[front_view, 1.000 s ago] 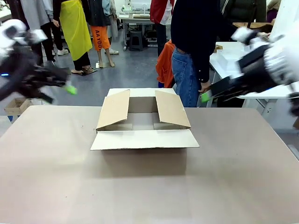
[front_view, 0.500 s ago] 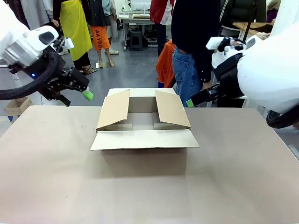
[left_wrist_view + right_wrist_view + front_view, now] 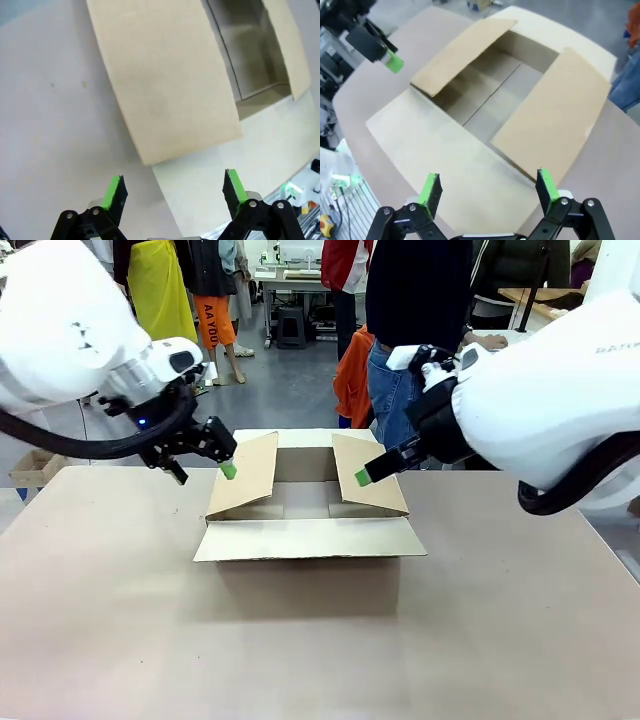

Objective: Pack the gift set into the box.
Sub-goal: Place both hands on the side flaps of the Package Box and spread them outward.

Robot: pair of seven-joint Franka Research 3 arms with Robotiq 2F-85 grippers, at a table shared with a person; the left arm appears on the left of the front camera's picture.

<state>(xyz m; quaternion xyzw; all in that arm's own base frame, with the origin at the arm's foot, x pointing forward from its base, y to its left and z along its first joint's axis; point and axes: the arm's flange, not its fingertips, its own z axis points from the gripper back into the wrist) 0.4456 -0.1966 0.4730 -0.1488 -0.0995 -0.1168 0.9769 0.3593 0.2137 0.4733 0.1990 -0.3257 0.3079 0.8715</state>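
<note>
The box (image 3: 305,540) stands in the middle of the table, a large brown carton with nothing inside. Its front flap lies folded out flat, and its left flap (image 3: 245,472) and right flap (image 3: 370,475) lean inward. My left gripper (image 3: 228,469) hovers open at the left flap's outer edge; in the left wrist view its gripper (image 3: 173,189) is open above that flap (image 3: 165,85). My right gripper (image 3: 363,477) hangs over the right flap, and its gripper (image 3: 487,186) is open above the box's front flap, holding nothing. The gift set is out of view.
A person in a dark top and jeans (image 3: 400,390) stands just behind the box at the far edge. A white table (image 3: 490,365) is at the back right. A small carton (image 3: 35,465) sits on the floor at the left. Bare tabletop (image 3: 300,660) surrounds the box.
Both arms have swung inward from the table's sides. The left gripper moved right and down to the left flap; the right gripper moved left and down over the right flap.
</note>
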